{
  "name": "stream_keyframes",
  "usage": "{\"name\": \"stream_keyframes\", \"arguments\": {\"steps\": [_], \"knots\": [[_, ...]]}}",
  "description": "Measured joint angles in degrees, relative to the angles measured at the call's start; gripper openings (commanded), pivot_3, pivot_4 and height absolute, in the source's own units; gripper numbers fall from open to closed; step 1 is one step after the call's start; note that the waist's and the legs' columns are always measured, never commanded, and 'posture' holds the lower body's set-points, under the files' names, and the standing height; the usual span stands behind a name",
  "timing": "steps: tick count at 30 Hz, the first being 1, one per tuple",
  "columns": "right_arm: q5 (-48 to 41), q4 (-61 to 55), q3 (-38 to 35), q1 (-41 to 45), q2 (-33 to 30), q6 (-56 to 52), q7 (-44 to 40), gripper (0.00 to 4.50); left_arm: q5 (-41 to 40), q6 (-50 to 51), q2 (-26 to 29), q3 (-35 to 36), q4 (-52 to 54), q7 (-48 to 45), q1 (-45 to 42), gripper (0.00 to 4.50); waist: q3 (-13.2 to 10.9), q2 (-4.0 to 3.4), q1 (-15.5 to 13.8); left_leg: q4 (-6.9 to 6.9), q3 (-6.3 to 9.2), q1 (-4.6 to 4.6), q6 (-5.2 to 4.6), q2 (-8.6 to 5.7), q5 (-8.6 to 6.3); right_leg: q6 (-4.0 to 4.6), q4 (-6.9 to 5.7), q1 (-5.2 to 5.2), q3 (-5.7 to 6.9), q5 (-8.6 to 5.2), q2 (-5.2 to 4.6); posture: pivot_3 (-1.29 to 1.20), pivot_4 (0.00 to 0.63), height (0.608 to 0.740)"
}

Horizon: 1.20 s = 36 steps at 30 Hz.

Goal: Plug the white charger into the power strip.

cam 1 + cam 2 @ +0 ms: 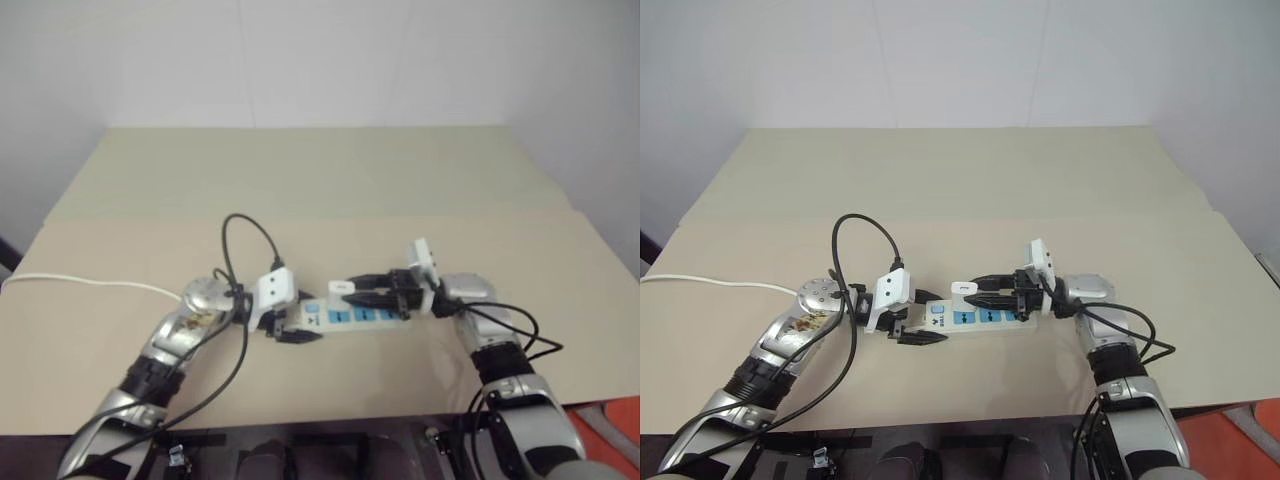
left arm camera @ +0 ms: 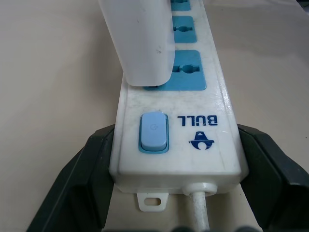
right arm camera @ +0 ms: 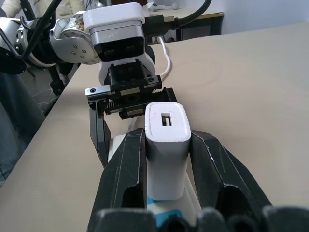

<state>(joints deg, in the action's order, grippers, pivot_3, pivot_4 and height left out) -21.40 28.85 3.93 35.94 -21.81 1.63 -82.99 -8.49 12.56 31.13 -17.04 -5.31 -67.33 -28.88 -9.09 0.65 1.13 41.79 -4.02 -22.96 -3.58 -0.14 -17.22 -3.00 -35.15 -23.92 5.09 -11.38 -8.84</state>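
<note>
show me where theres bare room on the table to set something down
Bare: the far half of the table beyond both tools, and the near strip in front of the power strip. Crowded: the middle, where the left tool and right tool meet.

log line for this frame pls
left hand: shut on power strip switch end | right hand: shut on white charger | charger: at socket nearest switch | seating: cannot tell

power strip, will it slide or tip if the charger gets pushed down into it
Probably neither: the left claw clamps the power strip at its switch end. It lies flat and looks rigid, so the white charger should not tip it.
</note>
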Motion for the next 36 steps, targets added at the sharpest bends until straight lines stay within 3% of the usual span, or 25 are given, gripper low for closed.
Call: {"name": "stream_keyframes", "arguments": {"steps": [18,26,36], "knots": [[5.32,-4.82,4.02,1.87,-2.31,3.09,-0.56,1.1,0.0,-0.19,-0.01,-0.04,-0.33,0.05,-0.06,3.26,0.01,-0.01,0.01,-0.01,-0.01,0.04,0.0,0.01,0.0,0.0,-0.02,0.01,-0.01,0.0,0.0,0.0,0.15,0.74],[6.51,-5.06,4.54,1.57,-2.57,4.88,0.52,1.1,0.0,-0.36,-0.12,-0.38,-1.24,0.27,-0.13,3.26,0.01,-0.02,0.09,-0.18,-0.01,0.75,0.0,0.08,-0.02,0.01,0.15,0.78,-0.01,-0.01,0.02,0.0,0.15,0.74],[5.4,-1.72,4.18,1.4,-3.81,6.18,-0.3,1.1,0.0,-1.29,-0.32,-0.9,-1.89,0.38,-0.49,3.26,0.02,-0.01,-0.25,-0.2,0.0,0.83,0.01,0.11,-0.02,0.02,0.14,0.83,-0.07,-0.01,0.01,0.0,0.15,0.74]]}}
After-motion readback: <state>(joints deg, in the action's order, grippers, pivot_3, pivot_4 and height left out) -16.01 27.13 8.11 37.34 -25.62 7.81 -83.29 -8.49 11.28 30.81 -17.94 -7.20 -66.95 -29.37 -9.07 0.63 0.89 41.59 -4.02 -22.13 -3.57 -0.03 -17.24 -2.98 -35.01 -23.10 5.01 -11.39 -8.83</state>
